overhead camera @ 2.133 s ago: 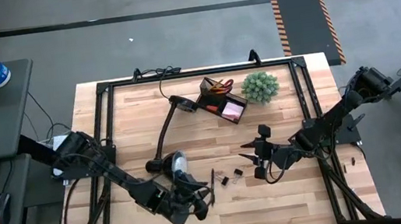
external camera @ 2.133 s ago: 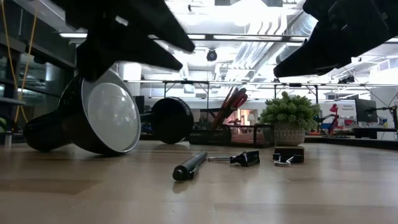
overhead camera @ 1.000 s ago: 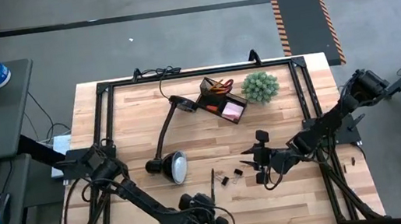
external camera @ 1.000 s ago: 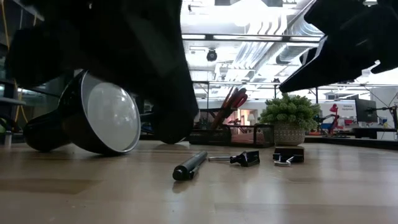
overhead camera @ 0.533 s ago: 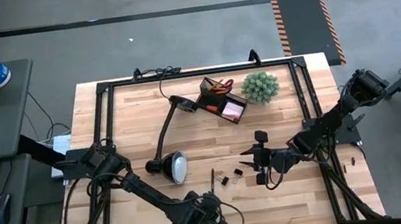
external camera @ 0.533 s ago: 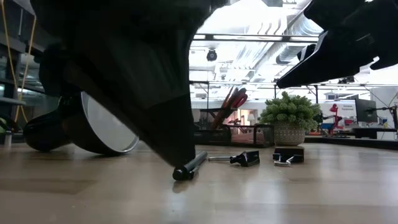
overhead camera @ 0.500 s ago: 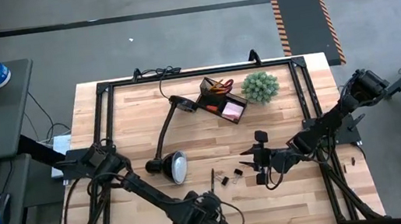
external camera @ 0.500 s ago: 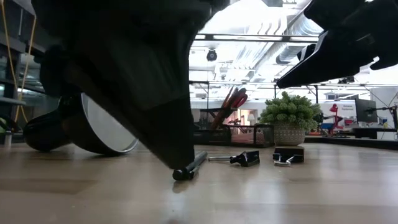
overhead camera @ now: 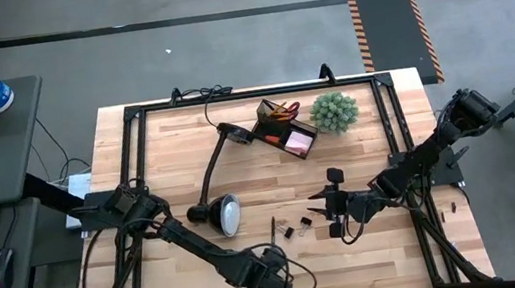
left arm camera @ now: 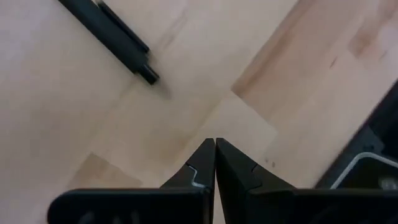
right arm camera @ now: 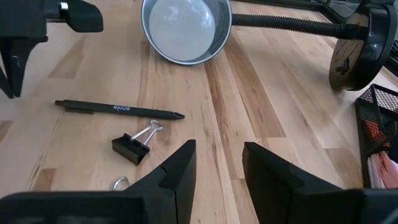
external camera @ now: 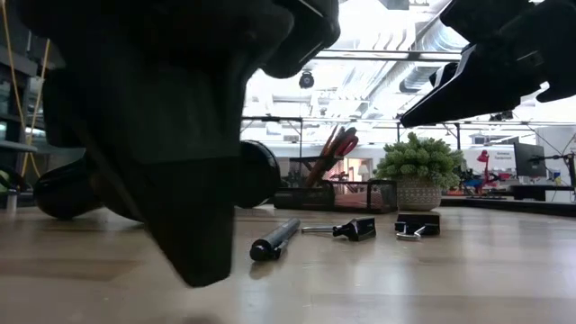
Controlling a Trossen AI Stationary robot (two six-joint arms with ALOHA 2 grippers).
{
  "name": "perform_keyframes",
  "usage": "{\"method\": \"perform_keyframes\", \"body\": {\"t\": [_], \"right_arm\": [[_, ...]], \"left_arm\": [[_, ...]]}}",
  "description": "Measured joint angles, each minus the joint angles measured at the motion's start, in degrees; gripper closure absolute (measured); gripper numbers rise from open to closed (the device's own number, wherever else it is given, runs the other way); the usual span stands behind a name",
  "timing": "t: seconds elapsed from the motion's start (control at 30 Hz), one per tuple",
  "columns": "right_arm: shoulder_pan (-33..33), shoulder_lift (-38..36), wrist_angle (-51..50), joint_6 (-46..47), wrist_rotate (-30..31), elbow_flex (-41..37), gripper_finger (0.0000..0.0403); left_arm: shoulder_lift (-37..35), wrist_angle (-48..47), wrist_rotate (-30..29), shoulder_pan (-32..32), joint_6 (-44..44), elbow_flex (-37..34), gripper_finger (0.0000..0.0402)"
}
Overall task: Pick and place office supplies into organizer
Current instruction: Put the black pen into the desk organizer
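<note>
The black pen (overhead camera: pixel 273 231) lies lengthwise toward the organizer (overhead camera: pixel 285 128), just beyond the left hand (overhead camera: pixel 279 284), closed and empty; the right hand (overhead camera: pixel 331 208), open and empty, hovers near the binder clips (overhead camera: pixel 296 226).

In the low view the left arm (external camera: pixel 171 117) fills the near side as a dark blur and hides most of the desk lamp (external camera: pixel 261 171) behind it. The left wrist view cuts the black pen (left arm camera: pixel 112 38) off at the edge, and the right wrist view shows only a corner of the organizer (right arm camera: pixel 379 137). In the high view the binder clips (overhead camera: pixel 296 226) are small but can be made out.
</note>
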Motion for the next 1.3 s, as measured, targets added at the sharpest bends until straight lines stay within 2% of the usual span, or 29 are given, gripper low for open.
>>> {"method": "perform_keyframes", "body": {"t": [0.1, 0.23, 0.33, 0.5, 0.7, 1.3], "right_arm": [[0.0, 0.0, 0.0, 0.0, 0.0, 0.0, 0.0281], [0.0, 0.0, 0.0, 0.3, 0.0, 0.0, 0.0281], [0.0, 0.0, 0.0, 0.4, -0.5, 0.0, 0.0281], [0.0, 0.0, 0.0, 0.5, -0.8, 0.0, 0.0281], [0.0, 0.0, 0.0, 0.9, -0.8, 0.0, 0.0281], [0.0, 0.0, 2.2, 1.5, -2.2, 0.1, 0.0281]], "left_arm": [[0.0, 0.1, 0.3, 0.0, 0.3, 0.0, 0.0401], [0.0, 0.0, -7.8, -0.8, -4.4, 0.0, 0.0401], [-0.1, -0.6, -11.8, -1.4, -8.8, 0.0, 0.0394], [-0.1, -3.6, -16.3, -2.3, -15.9, 0.0, 0.0350], [-0.1, -5.1, -25.2, -3.2, -23.4, 0.0, 0.0297], [3.9, -3.8, -31.3, -2.0, -23.1, 0.0, 0.0291]]}}
